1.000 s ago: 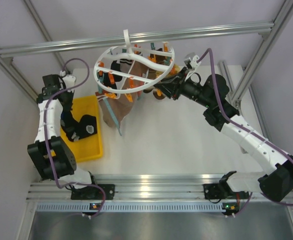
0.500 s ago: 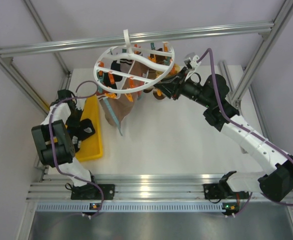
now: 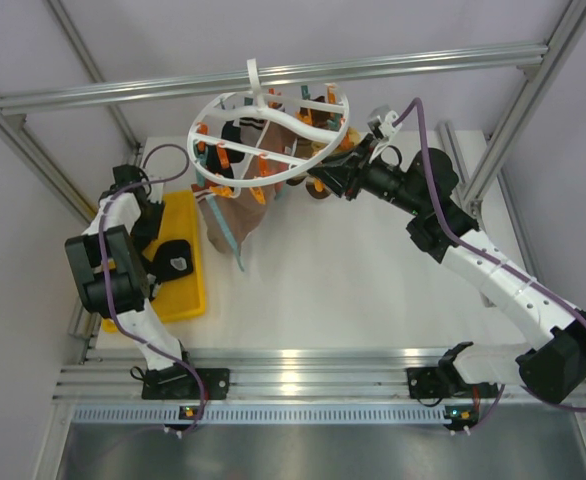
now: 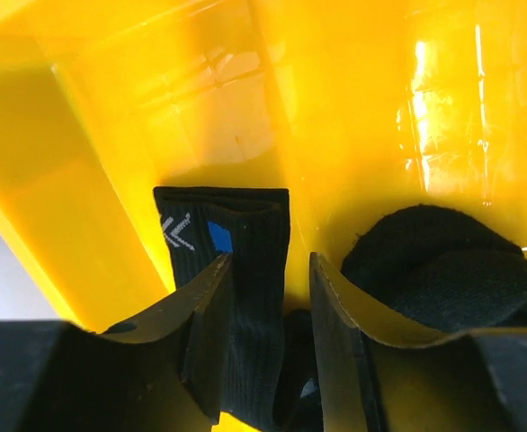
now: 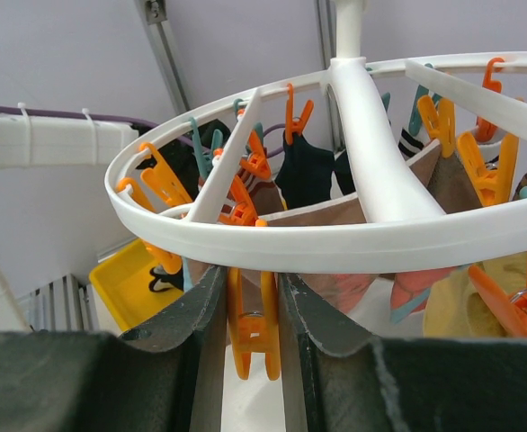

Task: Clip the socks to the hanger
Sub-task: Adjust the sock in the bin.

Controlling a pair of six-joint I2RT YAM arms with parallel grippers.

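The white round hanger (image 3: 273,130) hangs at the back with orange and teal clips; brown socks (image 3: 235,215) and a dark sock (image 5: 304,171) hang from it. My right gripper (image 3: 325,180) is at the ring's right side, its jaws shut on an orange clip (image 5: 253,333) just under the ring (image 5: 335,243). My left gripper (image 3: 163,252) is down in the yellow tray (image 3: 188,300). It is open, its fingers straddling the ribbed cuff of a black sock (image 4: 245,225) with a white and blue mark. A second black sock (image 4: 443,261) lies bunched beside the right finger.
The yellow tray (image 4: 156,108) stands at the table's left edge with raised walls close round my left fingers. Aluminium frame posts (image 3: 53,170) rise at both sides, and a crossbar (image 3: 273,75) runs behind the hanger. White tabletop (image 3: 353,270) spreads below the hanger.
My left arm has moved down, keeping its gripper over the tray, and the jaws have opened around the black sock. The right arm has stayed still.
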